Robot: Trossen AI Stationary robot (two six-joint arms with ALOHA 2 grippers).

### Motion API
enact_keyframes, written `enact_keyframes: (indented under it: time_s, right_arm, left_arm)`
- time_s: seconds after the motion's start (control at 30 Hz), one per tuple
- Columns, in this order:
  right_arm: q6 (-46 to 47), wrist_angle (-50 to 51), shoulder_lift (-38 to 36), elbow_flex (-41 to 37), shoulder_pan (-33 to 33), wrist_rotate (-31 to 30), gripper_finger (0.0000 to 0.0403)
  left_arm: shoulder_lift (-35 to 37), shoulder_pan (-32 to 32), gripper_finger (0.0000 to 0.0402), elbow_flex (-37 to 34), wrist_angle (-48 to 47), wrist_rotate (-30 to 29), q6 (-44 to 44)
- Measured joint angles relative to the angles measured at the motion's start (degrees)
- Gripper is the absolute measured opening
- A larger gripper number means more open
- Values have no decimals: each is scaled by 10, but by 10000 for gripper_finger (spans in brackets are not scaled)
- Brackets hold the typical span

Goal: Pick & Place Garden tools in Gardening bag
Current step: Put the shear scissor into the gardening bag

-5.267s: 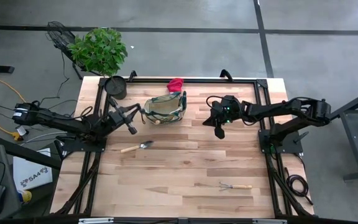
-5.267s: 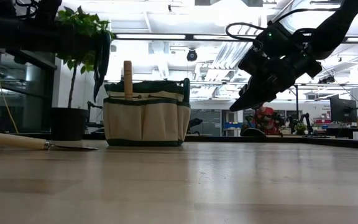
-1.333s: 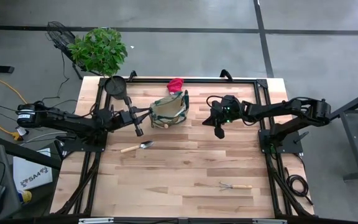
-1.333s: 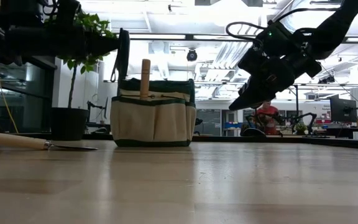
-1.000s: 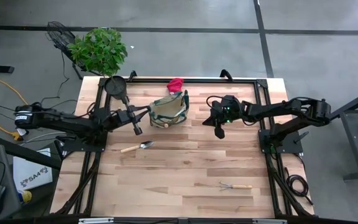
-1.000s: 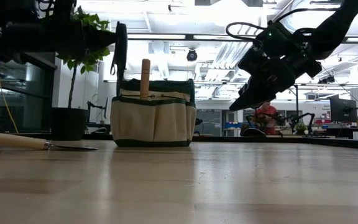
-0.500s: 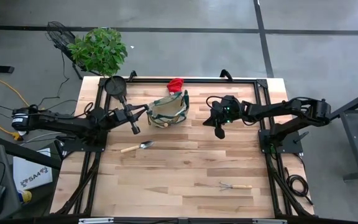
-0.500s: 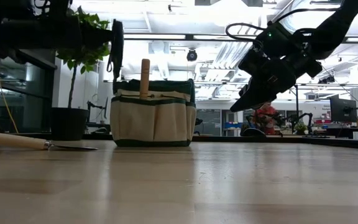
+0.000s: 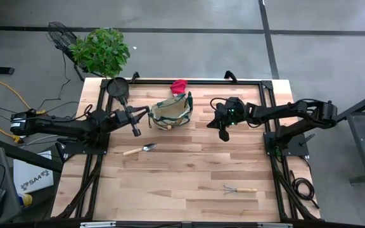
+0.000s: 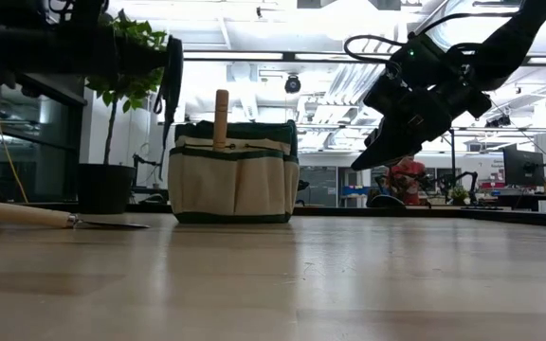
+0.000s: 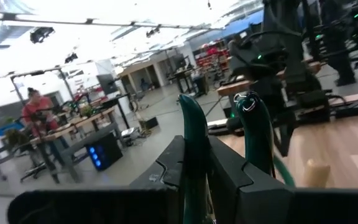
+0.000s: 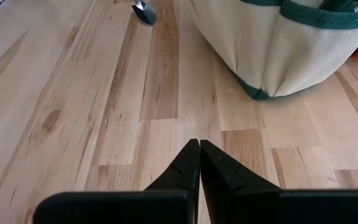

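The wooden table (image 9: 189, 164) carries the gardening bag (image 9: 170, 112) near its far edge, upright, with a wooden handle (image 10: 221, 118) sticking up from its mouth. Just left of the bag, the left gripper (image 9: 134, 123) hangs above the table, clenched on the green-black pruners (image 11: 194, 134) — their green handles rise between its fingers in the left wrist view. The right gripper (image 9: 224, 133) hovers off the table to the bag's right, its fingers pressed together on nothing. A red glove (image 9: 179, 85) lies behind the bag at the table's far edge. The silver trowel (image 9: 139, 150) lies flat in front of the bag, apart from it, and the mini rake (image 9: 239, 189) lies well away, near the front right — the smallest of the lot.
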State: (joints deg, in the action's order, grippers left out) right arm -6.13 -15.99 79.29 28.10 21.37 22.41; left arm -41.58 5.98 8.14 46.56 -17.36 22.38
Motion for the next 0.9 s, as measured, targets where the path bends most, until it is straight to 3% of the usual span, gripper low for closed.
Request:
enact_keyframes:
  time_s: [0.17,0.57,0.9]
  right_arm:
    - [1,0,0,0,0,0,3]
    - [1,-1,0,0,0,0,3]
    - [0,-3,0,0,0,0,3]
  left_arm:
    - [0,0,35,0,-27,-56,-41]
    - [-11,0,35,0,-35,-115,-166]
    - [-48,0,35,0,47,-123,-178]
